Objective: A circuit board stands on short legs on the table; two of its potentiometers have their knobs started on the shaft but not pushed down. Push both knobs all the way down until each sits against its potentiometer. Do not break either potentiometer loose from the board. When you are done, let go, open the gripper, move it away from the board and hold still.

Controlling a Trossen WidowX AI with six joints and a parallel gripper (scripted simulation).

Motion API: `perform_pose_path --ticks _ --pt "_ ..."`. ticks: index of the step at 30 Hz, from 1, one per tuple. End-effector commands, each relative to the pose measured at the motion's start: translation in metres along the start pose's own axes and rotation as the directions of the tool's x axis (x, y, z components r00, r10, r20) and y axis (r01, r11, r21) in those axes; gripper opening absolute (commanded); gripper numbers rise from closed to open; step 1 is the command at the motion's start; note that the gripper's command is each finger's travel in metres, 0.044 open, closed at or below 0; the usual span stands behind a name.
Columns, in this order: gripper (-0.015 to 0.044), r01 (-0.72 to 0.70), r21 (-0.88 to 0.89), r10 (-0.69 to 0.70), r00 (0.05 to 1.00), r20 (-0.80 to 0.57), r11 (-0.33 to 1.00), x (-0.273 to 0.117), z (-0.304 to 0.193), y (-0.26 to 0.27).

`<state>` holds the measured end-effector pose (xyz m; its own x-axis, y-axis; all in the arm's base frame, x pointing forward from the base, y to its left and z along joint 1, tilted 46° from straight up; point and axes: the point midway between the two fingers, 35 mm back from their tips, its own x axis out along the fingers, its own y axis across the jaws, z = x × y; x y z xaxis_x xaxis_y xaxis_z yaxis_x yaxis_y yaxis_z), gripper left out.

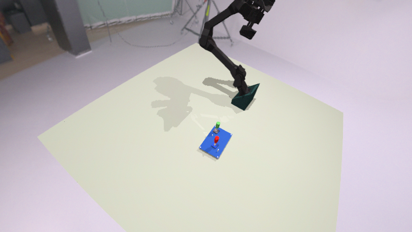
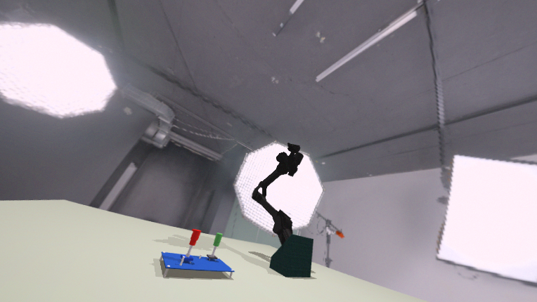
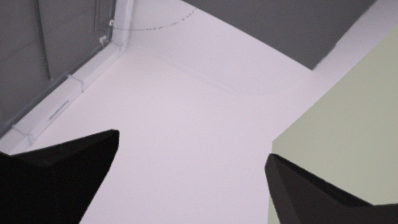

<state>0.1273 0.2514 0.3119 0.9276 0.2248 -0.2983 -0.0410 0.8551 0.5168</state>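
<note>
Table [image 1: 144,172]: pale green top; the circuit board stands on it near the middle, in front of the arm's base and apart from it.
Circuit board [image 1: 207,144]: blue rectangle with small white marks at its corners; in the exterior view [image 2: 204,265] it stands level on short thin legs, a shadow lying beneath it.
Red knob [image 1: 216,139]: the nearer of the two from the top camera, left of the green one in the exterior view [image 2: 194,237]; it sits high on a thin pale shaft, well above its blue potentiometer [image 2: 186,259]; the shaft leans slightly; a gap shows between knob and body.
Green knob [image 1: 218,124]: at the board's end nearest the base; in the exterior view [image 2: 218,238] it too sits raised on its shaft, clear of the grey potentiometer [image 2: 212,257] below it.
Base [image 1: 245,96]: dark green wedge-shaped block on the table; the black arm [image 1: 225,61] rises from it, folds at the elbow and reaches up and away from the board.
Gripper [image 3: 192,177]: raised high, well apart from board and knobs; the wrist view shows two dark fingers spread wide, nothing between them; beneath lie pale floor and one table corner.
</note>
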Motion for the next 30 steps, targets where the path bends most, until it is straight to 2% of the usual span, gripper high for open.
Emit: perform_pose_path --ticks 1,5,15,30 --pt "0.0374 0.002 0.000 -0.002 1.000 -0.002 1.000 0.001 0.000 0.000" --pt "0.0269 0.047 -0.015 -0.047 0.998 -0.039 0.999 0.015 -0.008 -0.001" --pt "0.0006 0.250 -0.280 -0.265 0.964 -0.018 0.927 0.066 -0.014 -0.030" --pt "0.0000 0.464 -0.573 -0.566 0.824 0.000 0.675 0.130 -0.008 -0.097"
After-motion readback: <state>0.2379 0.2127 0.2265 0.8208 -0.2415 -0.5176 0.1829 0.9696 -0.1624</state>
